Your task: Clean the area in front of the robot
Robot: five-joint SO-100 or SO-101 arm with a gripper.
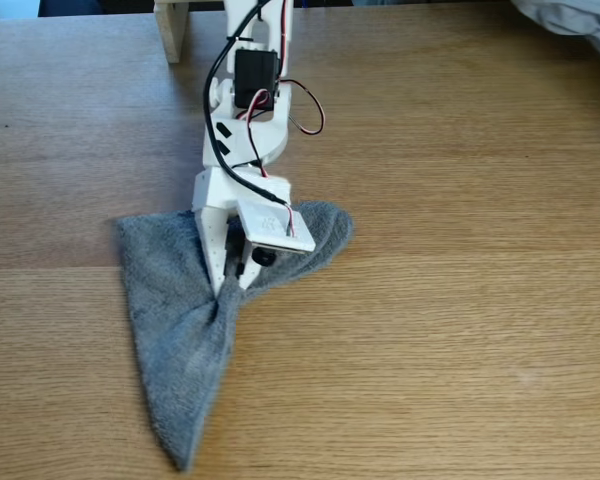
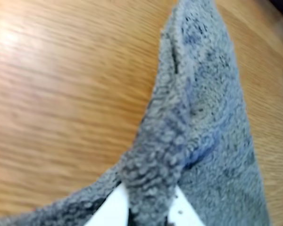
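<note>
My fingers point(image 1: 227, 283) are clenched on a fold of the grey terry cloth point(image 1: 180, 330), their pointed white tips pressed down into it where the fabric bunches into a ridge. In the wrist view the same pinch shows from close up: my two white fingertips point(image 2: 111, 212) sit at the bottom edge with a thick roll of cloth point(image 2: 198, 117) squeezed between them, and the rest of the cloth runs away toward the top of that view, a little blurred.

From the pinch, in the fixed view, the cloth spreads three ways: one flap to the left, one rounded flap to the right under my wrist camera plate point(image 1: 270, 225), and a long tapering tail that reaches toward the lower edge of the picture. The cloth lies flat on the desk point(image 1: 460, 330) apart from the gathered ridge at my fingers.

Behind the fingers my white arm point(image 1: 242, 150) rises toward the top of the fixed view, carrying a black servo block point(image 1: 255, 80) with red and black wires point(image 1: 305, 115) looping beside it.

The desk is light-brown wood with horizontal grain and a plank seam running across near the cloth. A pale wooden post point(image 1: 172, 28) stands at the far edge, left of my arm, and a bit of light crumpled fabric point(image 1: 575, 22) lies at the top right corner.
</note>
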